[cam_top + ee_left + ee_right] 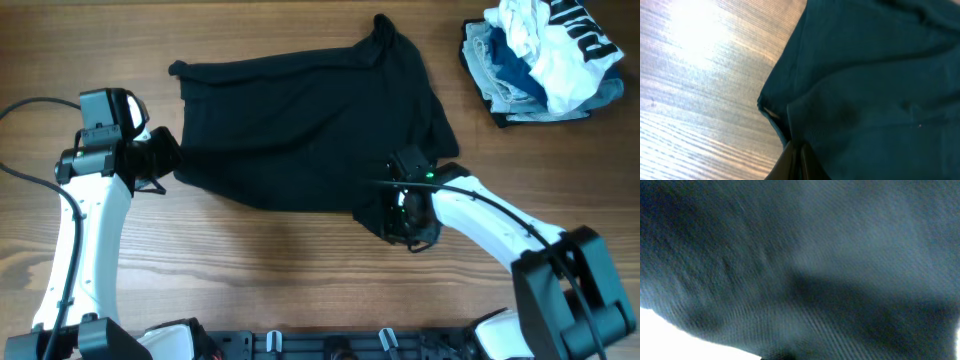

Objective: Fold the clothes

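Grasp step: left tool pinches black garment left edge, right tool clamped on near-right corner; next, lift both and fold.

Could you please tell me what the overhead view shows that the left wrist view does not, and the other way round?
Only overhead: the whole black garment spread out, the right gripper at its near right corner, and the heap of mixed clothes at the far right.
Only left wrist: a close look at the left gripper pinched shut on a fold at the garment's edge.
Both: the left gripper, the garment's left edge and the wooden table.
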`<state>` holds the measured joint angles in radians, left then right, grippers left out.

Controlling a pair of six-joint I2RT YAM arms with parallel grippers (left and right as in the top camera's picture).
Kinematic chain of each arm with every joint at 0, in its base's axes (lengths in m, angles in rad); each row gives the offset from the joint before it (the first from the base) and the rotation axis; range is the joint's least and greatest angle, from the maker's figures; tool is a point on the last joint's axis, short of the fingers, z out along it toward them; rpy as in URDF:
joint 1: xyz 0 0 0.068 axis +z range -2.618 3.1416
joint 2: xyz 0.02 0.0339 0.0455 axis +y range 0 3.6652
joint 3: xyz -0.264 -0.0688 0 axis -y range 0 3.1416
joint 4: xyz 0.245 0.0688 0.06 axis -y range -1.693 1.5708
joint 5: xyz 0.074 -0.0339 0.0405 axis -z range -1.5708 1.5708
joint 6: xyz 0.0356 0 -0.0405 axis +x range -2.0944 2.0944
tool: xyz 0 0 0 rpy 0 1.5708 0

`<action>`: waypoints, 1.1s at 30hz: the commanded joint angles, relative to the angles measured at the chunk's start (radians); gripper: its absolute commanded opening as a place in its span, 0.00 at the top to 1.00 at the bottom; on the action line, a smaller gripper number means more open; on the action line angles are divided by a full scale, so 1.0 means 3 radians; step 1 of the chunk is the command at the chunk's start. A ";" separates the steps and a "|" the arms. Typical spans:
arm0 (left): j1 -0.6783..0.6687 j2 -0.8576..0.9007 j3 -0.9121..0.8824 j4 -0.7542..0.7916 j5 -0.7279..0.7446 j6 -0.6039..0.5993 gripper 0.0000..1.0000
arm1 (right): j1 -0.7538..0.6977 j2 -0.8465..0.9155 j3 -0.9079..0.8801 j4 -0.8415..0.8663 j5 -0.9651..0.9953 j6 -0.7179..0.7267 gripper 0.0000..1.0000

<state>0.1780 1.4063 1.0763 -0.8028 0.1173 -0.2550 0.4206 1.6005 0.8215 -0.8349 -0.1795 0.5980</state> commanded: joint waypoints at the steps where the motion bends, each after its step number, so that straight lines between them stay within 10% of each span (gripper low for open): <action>1: 0.0011 -0.0203 0.0276 -0.0200 -0.0032 0.0056 0.96 | -0.0243 -0.0534 0.0355 -0.0324 0.0203 -0.0182 0.96; 16: 0.0009 -0.0708 0.0409 -0.0842 0.0168 0.0052 0.96 | -0.1021 -0.1427 0.1335 -0.1581 0.0263 -0.0811 0.96; 33: 0.0009 -0.0234 0.0402 -0.0969 0.0170 0.0051 0.96 | -0.1021 -0.1001 0.1335 -0.1053 0.0224 -0.1011 0.96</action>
<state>0.1780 1.2865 1.1843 -1.0809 0.1558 -0.2481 0.1204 1.2602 1.2034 -1.1782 -0.1253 0.3233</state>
